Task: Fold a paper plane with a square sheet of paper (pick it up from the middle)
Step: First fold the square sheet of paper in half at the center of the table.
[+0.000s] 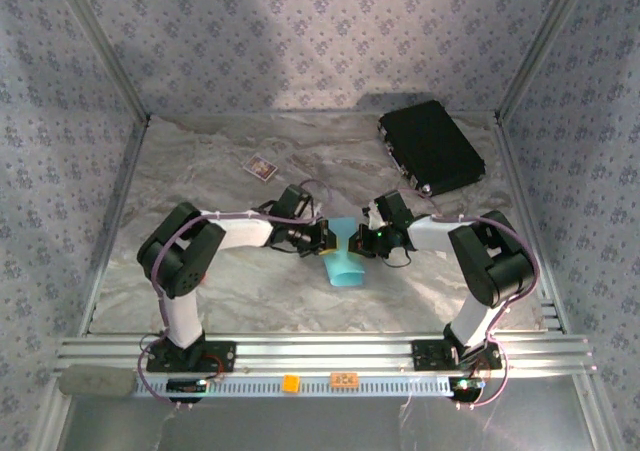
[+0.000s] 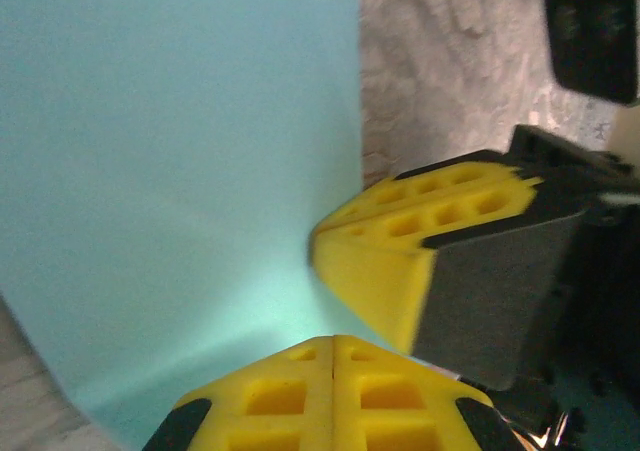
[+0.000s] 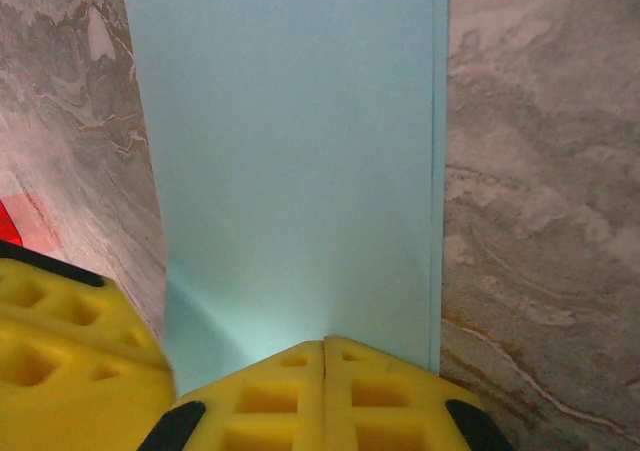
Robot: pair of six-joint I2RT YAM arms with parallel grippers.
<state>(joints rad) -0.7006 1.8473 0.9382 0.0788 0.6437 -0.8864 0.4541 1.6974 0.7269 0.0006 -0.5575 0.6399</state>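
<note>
Counting two grippers, left gripper and right gripper, both shut and pressing on top of one light-blue sheet of paper, fingertips nearly meeting about midway along its length. Holding it down on the middle of the table between the arms, trailing toward the bases. Also counting one black case back right and one small dark card back left, both well apart from it.
</note>
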